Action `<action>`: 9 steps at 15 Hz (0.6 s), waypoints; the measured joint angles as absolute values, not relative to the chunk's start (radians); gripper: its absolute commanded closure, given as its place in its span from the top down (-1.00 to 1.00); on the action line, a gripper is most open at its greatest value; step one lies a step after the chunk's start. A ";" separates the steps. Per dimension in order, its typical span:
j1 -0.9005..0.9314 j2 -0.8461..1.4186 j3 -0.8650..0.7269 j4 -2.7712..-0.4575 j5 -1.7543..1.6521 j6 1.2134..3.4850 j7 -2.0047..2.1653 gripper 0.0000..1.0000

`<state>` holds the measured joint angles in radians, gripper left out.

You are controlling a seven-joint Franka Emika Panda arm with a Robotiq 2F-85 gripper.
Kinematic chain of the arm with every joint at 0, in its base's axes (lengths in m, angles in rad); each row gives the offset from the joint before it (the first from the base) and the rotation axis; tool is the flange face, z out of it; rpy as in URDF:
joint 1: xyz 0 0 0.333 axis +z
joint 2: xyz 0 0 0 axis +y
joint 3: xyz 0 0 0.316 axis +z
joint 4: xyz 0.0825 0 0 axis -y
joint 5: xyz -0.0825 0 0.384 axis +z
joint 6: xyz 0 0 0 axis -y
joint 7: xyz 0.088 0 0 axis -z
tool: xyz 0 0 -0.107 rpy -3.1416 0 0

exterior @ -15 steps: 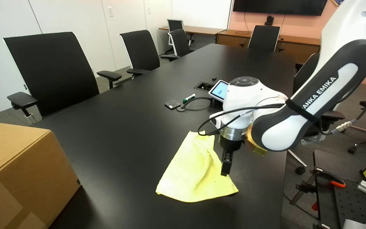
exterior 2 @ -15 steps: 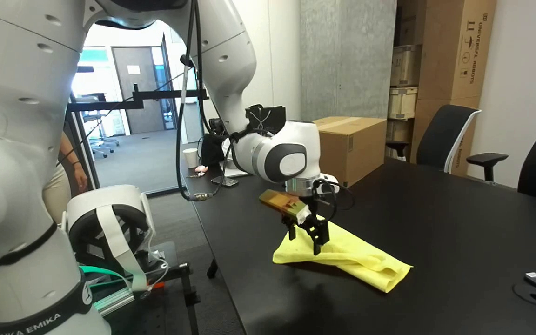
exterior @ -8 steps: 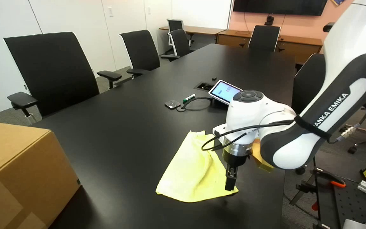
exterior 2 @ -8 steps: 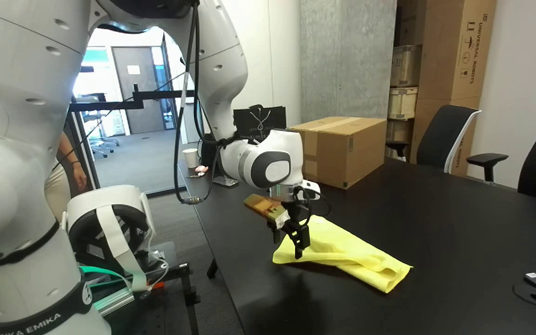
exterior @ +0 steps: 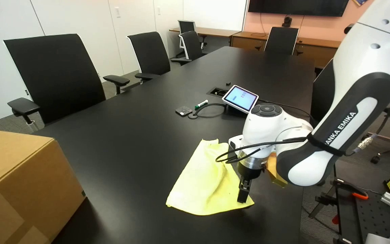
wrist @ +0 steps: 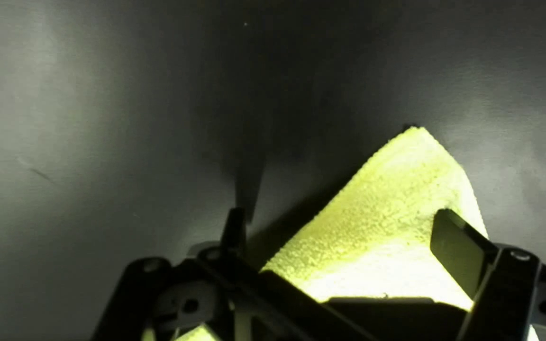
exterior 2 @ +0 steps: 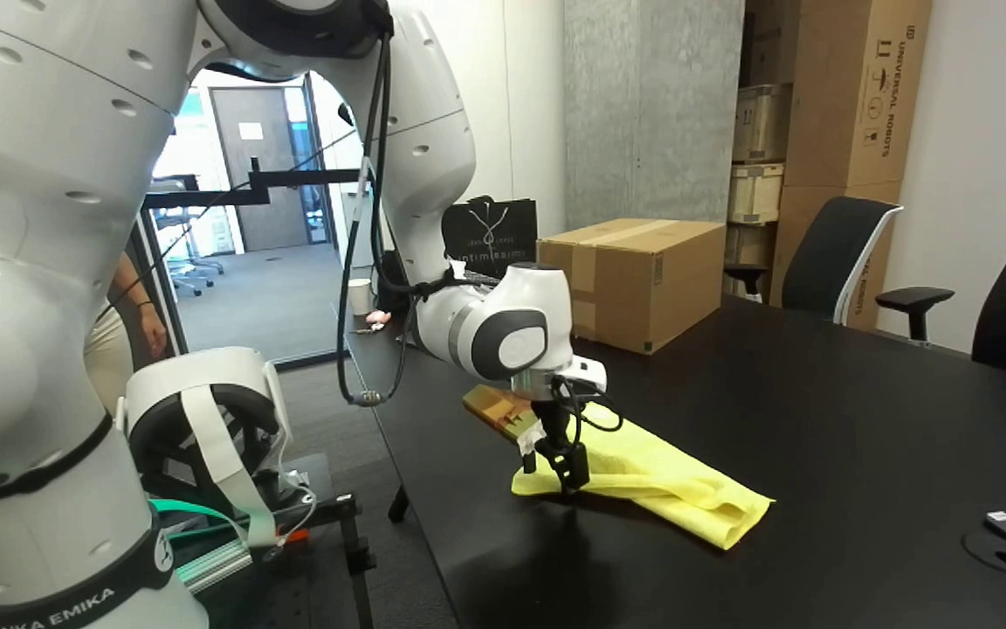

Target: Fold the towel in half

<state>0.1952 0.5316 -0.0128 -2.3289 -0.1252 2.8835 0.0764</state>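
A soft yellow cloth towel [exterior: 198, 193] lies creased on the long black table [exterior: 130, 162], tapering from a broad edge to a narrower end that looks loosely turned over on itself. The black 2-fingered tool [wrist: 342, 218], carried by a white robot arm [exterior: 367, 54] with black trim, points down at a corner of the broad edge. In the wrist view its 2 fingers [wrist: 460, 251] stand apart: the tip of 1 is over the yellow fabric, the tip of the other over the dark tabletop beside it, and the slanting towel edge runs between them. I cannot tell whether either fingertip touches the cloth. A yellow-brown angular block [exterior: 276, 174] juts from the arm's wrist.

Farther along the table stands a white-framed touchscreen tablet [exterior: 240, 98], tilted back, with a green-and-white marker [exterior: 201, 104] and a small square dark-grey case [exterior: 183, 111] lying near each other beside it. A large brown cardboard box [exterior 2: 616, 279] shows in both exterior views, standing on the table well apart from the towel, and a black shopping bag [exterior 2: 494, 231] with white lettering appears beside it. A white cup [exterior 2: 361, 297] is farther off. Black office chairs [exterior: 58, 78] stand along the table.
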 measured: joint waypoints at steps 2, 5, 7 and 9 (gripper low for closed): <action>0.204 0.546 -0.026 -2.328 -0.125 2.902 0.081 1.00; 0.211 0.549 -0.033 -2.328 -0.125 2.912 0.086 0.47; 0.218 0.548 -0.038 -2.327 -0.125 2.916 0.089 0.17; 0.228 0.545 -0.044 -2.327 -0.125 2.921 0.090 -0.13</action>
<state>0.2278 0.5455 -0.0442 -2.3265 -0.1252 2.9207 0.0898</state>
